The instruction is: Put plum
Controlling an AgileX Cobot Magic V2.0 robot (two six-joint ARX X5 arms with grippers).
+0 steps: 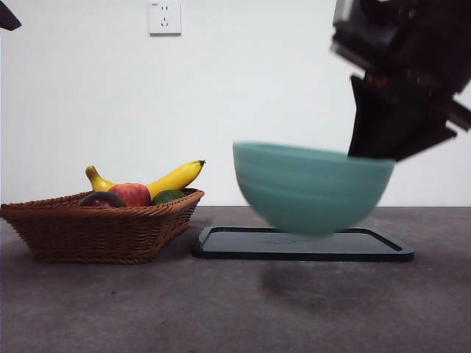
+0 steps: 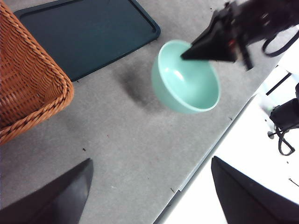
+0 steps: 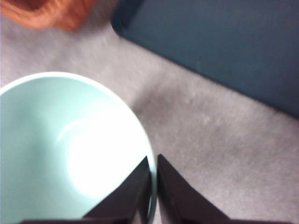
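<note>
Right gripper (image 1: pixel 372 151) clamping teal bowl (image 1: pixel 313 187) rim, carrying it above table in front of tray (image 1: pixel 302 246) | left gripper (image 2: pixel 149 196) waiting, jaws apart | plum (image 1: pixel 102 199) lying in basket (image 1: pixel 99 232) beside tray | advice: keep bowl level, lower gently.

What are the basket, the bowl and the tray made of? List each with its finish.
Basket: woven wicker or rattan, matte brown, with a braided rim. Bowl, held off the table by the right gripper on its rim: glossy mint green, likely glazed ceramic or plastic. Tray: smooth dark plastic, probably.
</note>
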